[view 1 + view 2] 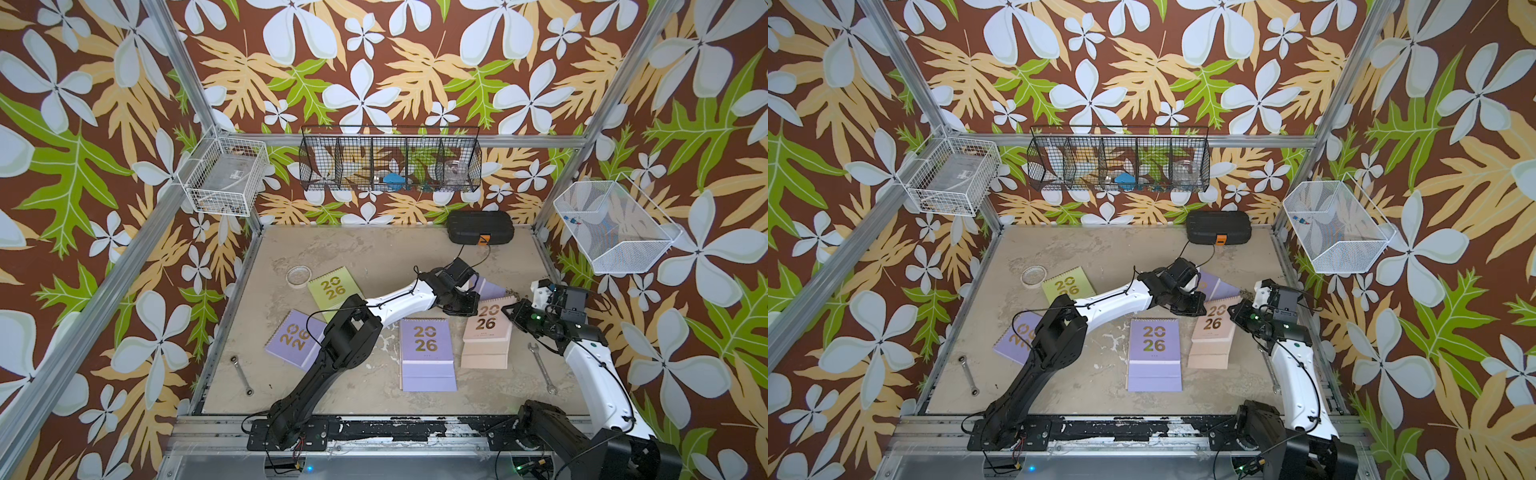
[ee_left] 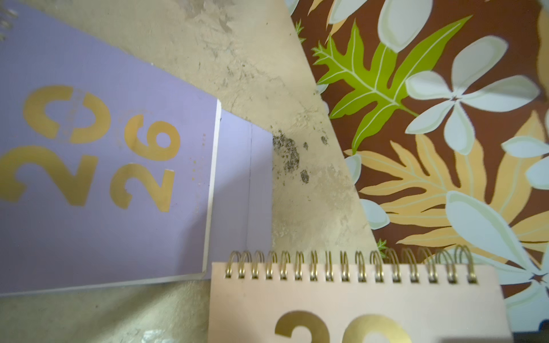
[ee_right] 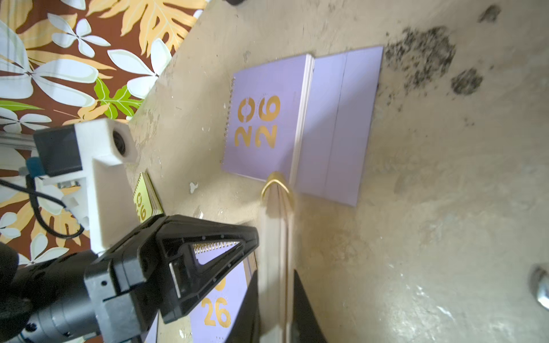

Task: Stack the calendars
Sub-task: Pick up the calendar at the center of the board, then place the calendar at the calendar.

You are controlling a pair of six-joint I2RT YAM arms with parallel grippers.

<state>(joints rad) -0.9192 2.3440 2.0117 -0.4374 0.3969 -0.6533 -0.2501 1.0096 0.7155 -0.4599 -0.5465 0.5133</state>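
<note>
Calendars (image 1: 426, 353) lay unstacked on the table (image 1: 374, 257): a lilac calendar (image 1: 295, 338) at eight o'clock, a green calendar (image 1: 332, 291) at ten. At three o'clock the left gripper (image 1: 465, 305) sat closed beside the pink calendar (image 1: 485, 322), whose edge the right gripper (image 1: 508, 311) pinched. Pickup seemed underway; next, a lift onto another. The right wrist view showed that pinch.
</note>
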